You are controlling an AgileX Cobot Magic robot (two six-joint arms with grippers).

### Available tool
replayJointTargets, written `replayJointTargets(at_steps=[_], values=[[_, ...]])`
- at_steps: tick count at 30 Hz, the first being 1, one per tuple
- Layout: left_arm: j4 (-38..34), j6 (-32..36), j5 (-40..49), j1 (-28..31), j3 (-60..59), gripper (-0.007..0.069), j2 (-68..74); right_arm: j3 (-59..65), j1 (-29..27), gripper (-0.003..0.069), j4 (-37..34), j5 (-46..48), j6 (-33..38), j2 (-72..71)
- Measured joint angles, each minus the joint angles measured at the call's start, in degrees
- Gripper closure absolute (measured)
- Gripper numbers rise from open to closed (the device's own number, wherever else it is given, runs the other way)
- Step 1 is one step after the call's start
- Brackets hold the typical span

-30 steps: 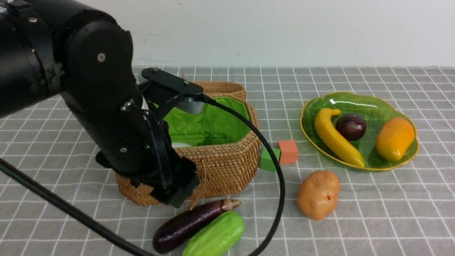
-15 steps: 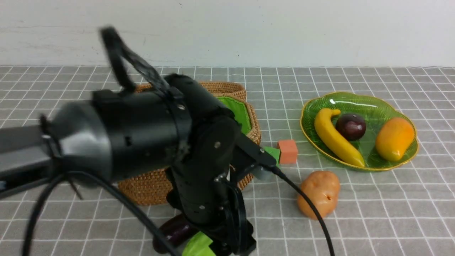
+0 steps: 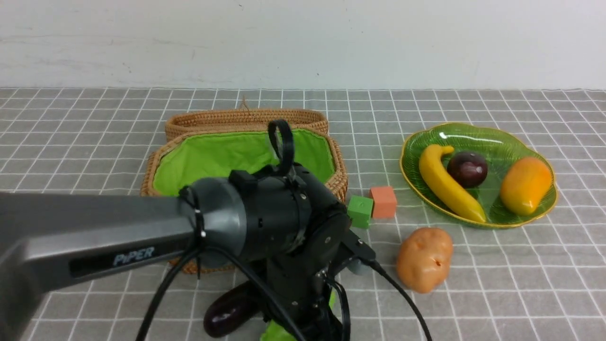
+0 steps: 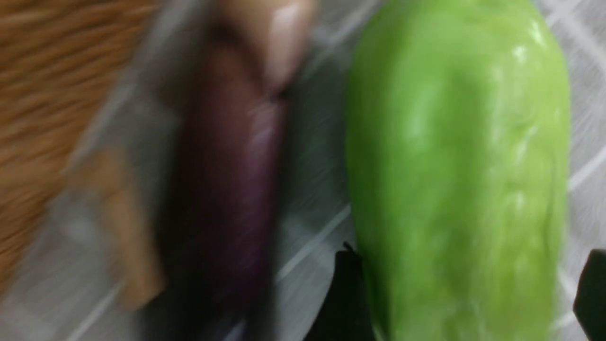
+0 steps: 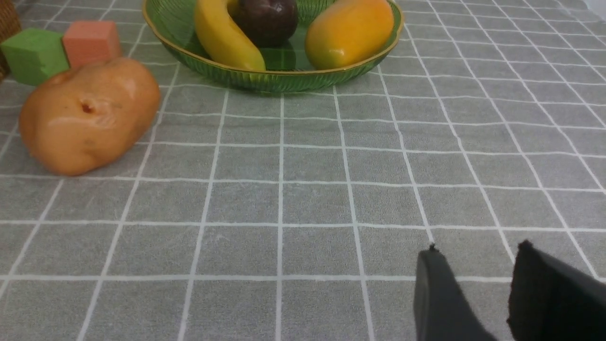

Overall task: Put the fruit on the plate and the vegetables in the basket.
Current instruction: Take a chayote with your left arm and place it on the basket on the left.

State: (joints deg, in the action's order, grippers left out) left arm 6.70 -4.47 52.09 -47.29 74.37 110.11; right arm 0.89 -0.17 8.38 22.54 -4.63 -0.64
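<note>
Reaches across the front of the basket (image 3: 337, 182) with the left arm (image 3: 142, 237), wrist bent down toward the near edge of the worktop (image 3: 521, 293). Hides the left end effector from the front camera.

From the left wrist camera: left end effector (image 4: 468, 289) spread wide and straddling the cucumber (image 4: 454, 142). One black fingertip (image 4: 348, 293) right against one flank, the other out past the opposite flank with a sliver of cloth between. Astride it, not clamped on it. Just beside the cucumber, lengthwise and parallel: the eggplant (image 4: 227, 189), blurred, with wicker beyond. The two vegetables do not touch.

In the front view, under the arm: only the dark butt of the eggplant and a scrap of green cucumber, both on the cloth just in front of the basket.

Basket open, lid (image 3: 246, 117) folded back behind it, green lining (image 3: 222, 158) showing, floor hidden by the arm.

Just right of the basket: green cube (image 3: 360, 210) touching orange cube (image 3: 383, 201). Nearer the camera, on bare cloth near the plate (image 3: 473, 130): the potato (image 3: 423, 258).

In the plate: banana (image 3: 445, 182) on the left, plum (image 3: 467, 168) right beside it, mango (image 3: 525, 184) on the right.

Right end effector (image 5: 478, 255) low over bare cloth, fingers partly apart with a narrow gap, nothing between them; potato and plate well ahead of it.
</note>
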Motion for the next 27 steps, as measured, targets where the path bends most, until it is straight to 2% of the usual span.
replayJointTargets(at_steps=[6, 8, 9, 19, 27], values=[[-0.51, 0.19, -0.47, -0.01, -0.04, 0.0085, 1.07, 0.00, 0.00, 0.0421, 0.00, 0.00, 0.00, 0.00], [-0.56, 0.30, -0.07, -0.01, -0.04, 0.0139, 1.07, 0.00, 0.00, 0.0421, 0.00, 0.00, 0.00, 0.00], [-0.71, 1.02, 0.87, -0.01, -0.04, 0.0203, 1.07, 0.00, 0.00, 0.0421, 0.00, 0.00, 0.00, 0.00], [-5.72, 4.47, 5.04, -0.01, 0.15, 0.0198, -3.44, 0.00, 0.00, 0.0421, 0.00, 0.00, 0.00, 0.00], [-4.16, 4.47, 4.35, 0.05, 0.39, 0.0198, -20.72, 0.00, 0.00, 0.0421, 0.00, 0.00, 0.00, 0.00]])
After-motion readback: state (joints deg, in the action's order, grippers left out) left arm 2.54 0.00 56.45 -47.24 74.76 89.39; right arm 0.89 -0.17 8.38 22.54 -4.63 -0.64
